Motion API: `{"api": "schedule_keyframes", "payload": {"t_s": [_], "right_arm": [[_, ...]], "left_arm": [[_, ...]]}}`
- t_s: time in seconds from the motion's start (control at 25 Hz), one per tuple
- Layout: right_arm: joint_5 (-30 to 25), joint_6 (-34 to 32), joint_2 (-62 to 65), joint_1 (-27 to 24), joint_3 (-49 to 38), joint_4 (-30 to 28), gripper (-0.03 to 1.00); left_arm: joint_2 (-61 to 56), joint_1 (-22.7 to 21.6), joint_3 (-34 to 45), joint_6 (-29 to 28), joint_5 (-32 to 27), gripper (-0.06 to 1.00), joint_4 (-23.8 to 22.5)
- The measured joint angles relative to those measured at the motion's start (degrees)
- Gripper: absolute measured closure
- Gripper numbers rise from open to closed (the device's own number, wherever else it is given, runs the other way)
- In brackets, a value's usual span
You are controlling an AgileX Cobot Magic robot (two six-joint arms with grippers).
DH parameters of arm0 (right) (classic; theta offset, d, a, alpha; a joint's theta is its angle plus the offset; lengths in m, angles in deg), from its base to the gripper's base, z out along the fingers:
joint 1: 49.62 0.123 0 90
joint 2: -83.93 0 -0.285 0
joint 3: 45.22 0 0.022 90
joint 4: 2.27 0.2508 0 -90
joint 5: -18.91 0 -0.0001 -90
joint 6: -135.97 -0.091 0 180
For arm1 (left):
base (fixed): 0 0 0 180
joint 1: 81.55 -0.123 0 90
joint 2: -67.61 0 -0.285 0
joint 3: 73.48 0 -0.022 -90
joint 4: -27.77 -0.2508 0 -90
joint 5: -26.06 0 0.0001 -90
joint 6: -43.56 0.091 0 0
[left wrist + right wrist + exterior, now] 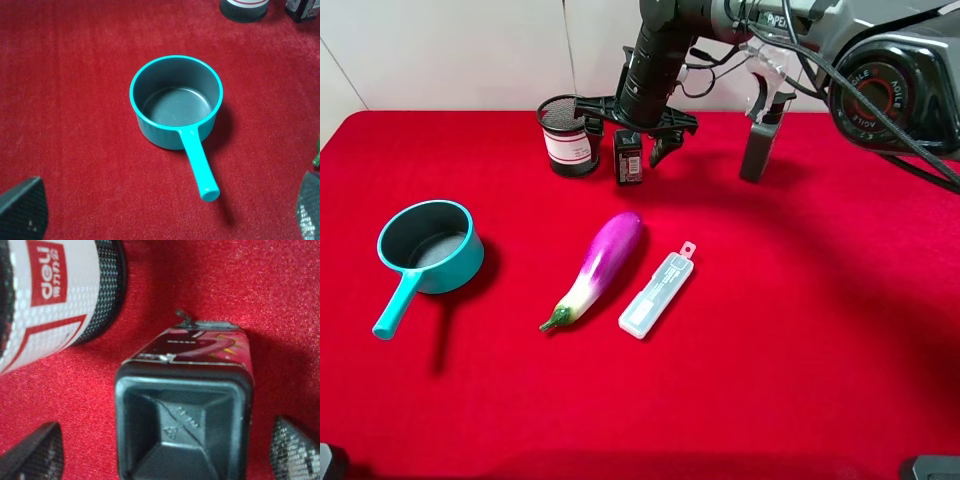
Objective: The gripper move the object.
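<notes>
The object is a small black box [628, 157] with a red-and-white label. It stands on the red cloth just right of the mesh cup [567, 135]. My right gripper [628, 140] hangs over it, open, with one finger on each side. In the right wrist view the box [182, 415] sits between the two fingertips [30, 455], with a gap on both sides, and the mesh cup [55, 295] stands beside it. My left gripper [167, 207] is open and empty above the cloth; it does not show in the exterior view.
A teal saucepan [430, 247] sits at the left, right in front of the left gripper [175, 102]. A purple eggplant [595, 268] and a translucent plastic case [657, 295] lie mid-table. A dark grey pump bottle [760, 140] stands at the back right.
</notes>
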Motion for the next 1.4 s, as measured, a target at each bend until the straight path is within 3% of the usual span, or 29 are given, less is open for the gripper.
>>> {"api": "schedule_keyframes", "payload": {"t_s": [0.36,1.4], "right_arm": [[-7.3,0.1,0.3,0.0,7.7,-3.9,0.35],[-8.2,9.3,11.1,0.0,10.0,-6.0,0.27]], "left_arm": [[0.0,0.0,0.0,0.0,0.0,-0.04,0.0],[0.0,0.0,0.0,0.0,0.0,-0.04,0.0]]}}
